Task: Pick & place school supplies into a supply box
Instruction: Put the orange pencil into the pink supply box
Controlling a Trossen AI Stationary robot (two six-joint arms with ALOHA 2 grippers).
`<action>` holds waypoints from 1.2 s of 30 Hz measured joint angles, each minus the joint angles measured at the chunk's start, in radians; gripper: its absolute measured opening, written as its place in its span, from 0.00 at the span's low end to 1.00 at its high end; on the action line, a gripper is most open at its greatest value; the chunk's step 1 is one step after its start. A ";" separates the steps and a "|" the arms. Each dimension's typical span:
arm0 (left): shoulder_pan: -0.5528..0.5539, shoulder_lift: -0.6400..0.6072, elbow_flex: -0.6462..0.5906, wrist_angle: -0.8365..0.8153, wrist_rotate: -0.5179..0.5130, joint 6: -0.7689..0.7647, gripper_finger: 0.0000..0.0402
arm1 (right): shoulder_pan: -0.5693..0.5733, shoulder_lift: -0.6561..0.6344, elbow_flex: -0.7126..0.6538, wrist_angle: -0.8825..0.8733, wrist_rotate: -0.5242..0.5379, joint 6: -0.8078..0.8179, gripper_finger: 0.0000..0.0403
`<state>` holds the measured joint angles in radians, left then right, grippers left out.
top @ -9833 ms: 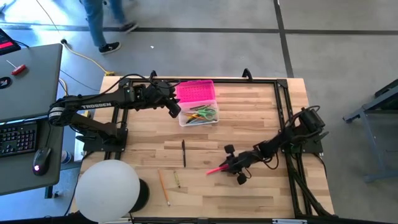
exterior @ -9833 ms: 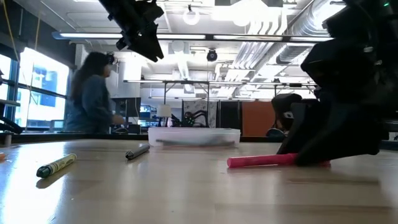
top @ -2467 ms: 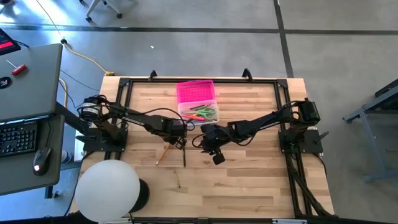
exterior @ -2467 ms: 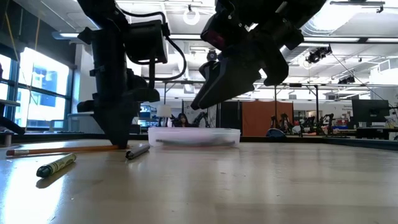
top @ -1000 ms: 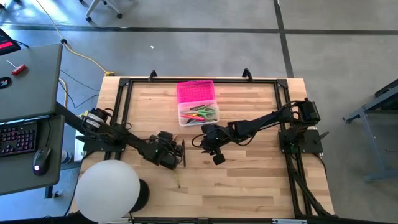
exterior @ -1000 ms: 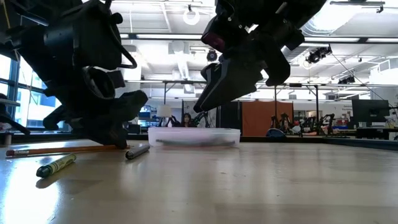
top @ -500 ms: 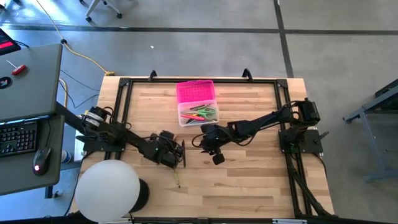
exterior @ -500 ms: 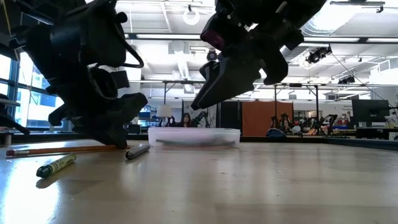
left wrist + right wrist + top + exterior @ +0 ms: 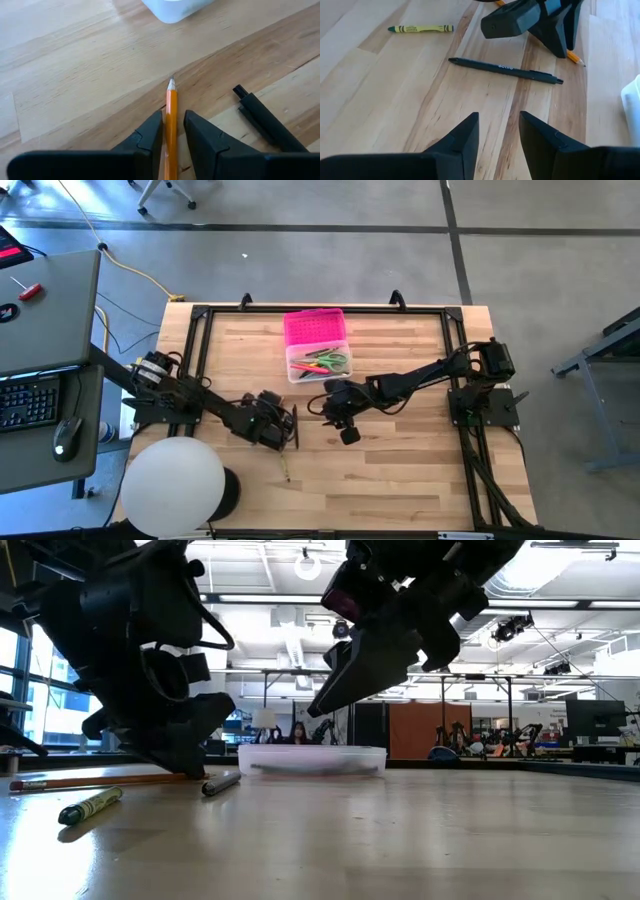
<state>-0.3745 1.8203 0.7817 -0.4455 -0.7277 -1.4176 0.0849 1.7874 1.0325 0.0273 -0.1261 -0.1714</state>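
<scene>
An orange pencil [image 9: 171, 100] lies flat on the wooden table, its point toward the supply box [image 9: 318, 363]. The box is a clear base holding several supplies, with its pink lid [image 9: 315, 327] open behind it. My left gripper [image 9: 173, 114] slants down at the table and is open only a little. One finger stands close on each side of the pencil, near its point. A black pen [image 9: 505, 69] lies beside it. A yellow-green crayon [image 9: 421, 29] lies nearer the front edge. My right gripper [image 9: 499, 125] hovers open above mid-table, empty. My left gripper has its fingers [image 9: 150, 132] along the pencil, one close on each side, coming down at a slant from the table's left. The pencil [image 9: 100, 781] lies flat on the table. I cannot tell whether the fingers touch it.
A large white round object [image 9: 172, 485] sits at the near left corner. A black frame [image 9: 320, 308] runs round the table edge. A desk with a keyboard [image 9: 28, 402] stands left of the table. Bare wood lies to the right and front.
My left gripper has come down and across to the pencil from up near the supply box. The pencil no longer lies where it was.
</scene>
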 joint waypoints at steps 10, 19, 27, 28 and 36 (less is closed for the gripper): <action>-0.067 0.017 -0.041 0.056 -0.061 -0.107 0.29 | 0.003 0.000 0.000 -0.045 0.000 0.041 0.29; -0.146 0.098 -0.111 0.200 -0.264 -0.259 0.29 | 0.003 0.000 0.001 -0.083 0.000 0.062 0.29; -0.150 0.192 -0.109 0.290 -0.386 -0.231 0.29 | 0.003 0.000 0.000 -0.084 0.000 0.059 0.29; -0.151 0.197 -0.108 0.292 -0.387 -0.229 0.29 | 0.003 0.000 0.001 -0.084 0.000 0.059 0.29; -0.156 0.207 -0.106 0.325 -0.383 -0.192 0.10 | 0.003 0.000 0.000 -0.082 0.000 0.020 0.29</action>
<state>-0.5301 2.0270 0.6758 -0.1205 -1.1106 -1.6097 0.0879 1.7874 1.0328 -0.0551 -0.1261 -0.1515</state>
